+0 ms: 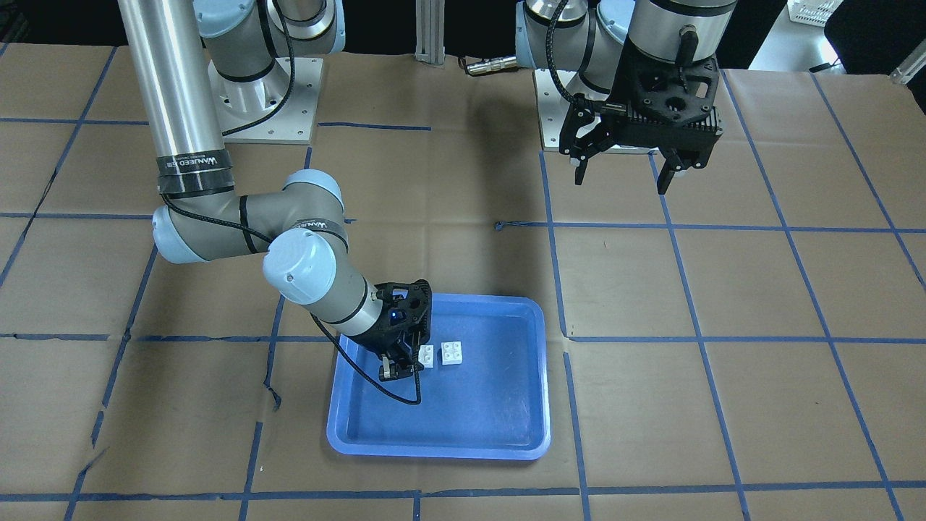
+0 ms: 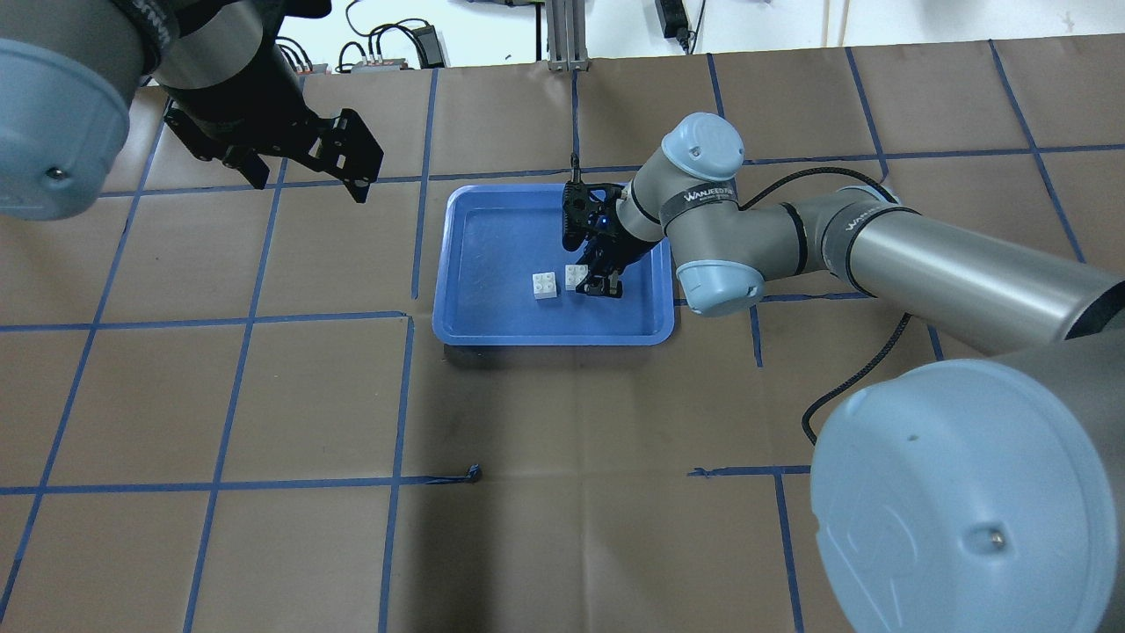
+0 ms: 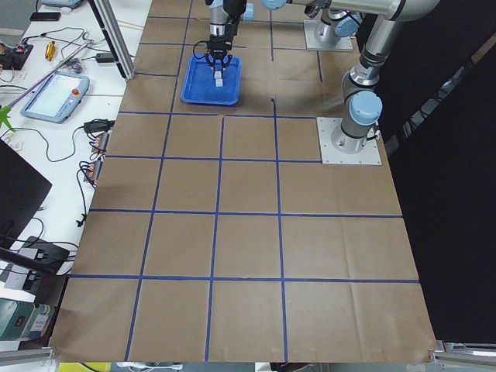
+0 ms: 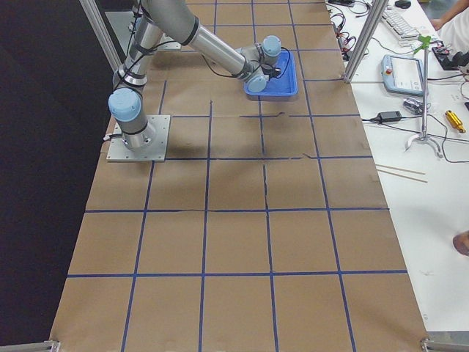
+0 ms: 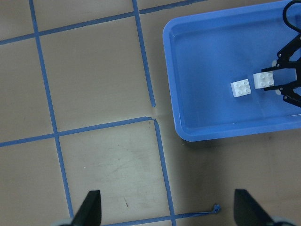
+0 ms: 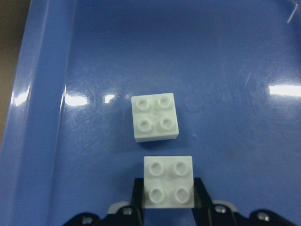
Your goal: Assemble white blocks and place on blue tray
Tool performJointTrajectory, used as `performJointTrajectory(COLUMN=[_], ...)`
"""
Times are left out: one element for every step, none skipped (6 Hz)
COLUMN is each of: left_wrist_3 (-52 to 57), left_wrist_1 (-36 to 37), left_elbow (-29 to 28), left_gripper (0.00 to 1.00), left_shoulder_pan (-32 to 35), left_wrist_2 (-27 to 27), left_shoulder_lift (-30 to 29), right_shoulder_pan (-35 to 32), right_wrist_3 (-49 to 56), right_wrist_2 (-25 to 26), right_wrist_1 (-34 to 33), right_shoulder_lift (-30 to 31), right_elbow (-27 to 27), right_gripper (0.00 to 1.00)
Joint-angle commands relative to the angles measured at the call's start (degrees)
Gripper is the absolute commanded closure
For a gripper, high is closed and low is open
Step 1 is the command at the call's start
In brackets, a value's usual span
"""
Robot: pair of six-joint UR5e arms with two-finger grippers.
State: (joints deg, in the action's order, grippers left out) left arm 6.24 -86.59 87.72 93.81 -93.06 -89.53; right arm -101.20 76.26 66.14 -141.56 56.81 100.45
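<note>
**Two blocks in the tray, not joined yet**

Only part way there. Already inside the blue tray [image 2: 492,246]: the loose white block [image 6: 154,117] and the held white block [image 6: 168,181]. Close together with a thin gap between, bumps facing up. Not clicked together yet. Left to do, by the look of it: lift one, press it down onto the other, then set the pair down in the tray.

Starting at the left: up high over the brown surface [image 2: 264,396], well away from the tray. Pointing down, with the left fingers [image 5: 91,212] spread wide apart and nothing in them. Most likely just waiting.

Next, near the middle of the tray: the loose white block, flat on the shiny blue floor, touched by nothing.

Just to its right: the held white block, pinched by the right fingers [image 6: 199,194], one on each side, closed snug against it. Hard to tell whether raised a little or resting on the tray floor.

Last, on the right: bent at the elbow, reaching low into the tray from its right edge, wrist tipped down over the block.
</note>
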Motion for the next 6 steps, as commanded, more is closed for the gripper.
performJointTrajectory(left_wrist_3=[0.0,0.0,0.0,0.0,0.0,0.0], left_wrist_1=[-0.2,-0.2,-0.2,-0.3,-0.2,-0.2], left_elbow=[0.0,-0.2,-0.2,-0.2,-0.2,-0.2], left_gripper=[0.01,0.01,0.01,0.01,0.01,0.01], left_shoulder_pan=[0.1,0.0,0.0,0.0,0.0,0.0], left_wrist_2=[0.2,0.3,0.4,0.5,0.5,0.5], left_shoulder_lift=[0.1,0.1,0.1,0.1,0.1,0.1], right_shoulder_pan=[-0.5,-0.5,-0.5,-0.5,-0.5,-0.6], right_wrist_3=[-1.1,-1.1,-1.1,-1.0,-0.9,-0.8], right_wrist_2=[0.0,0.0,0.0,0.0,0.0,0.0], right_wrist_1=[0.0,0.0,0.1,0.1,0.1,-0.1], right_shoulder_lift=[0.0,0.0,0.0,-0.1,-0.1,-0.8], right_elbow=[0.0,0.0,0.0,0.0,0.1,0.0], right_gripper=[0.74,0.74,0.74,0.74,0.74,0.74])
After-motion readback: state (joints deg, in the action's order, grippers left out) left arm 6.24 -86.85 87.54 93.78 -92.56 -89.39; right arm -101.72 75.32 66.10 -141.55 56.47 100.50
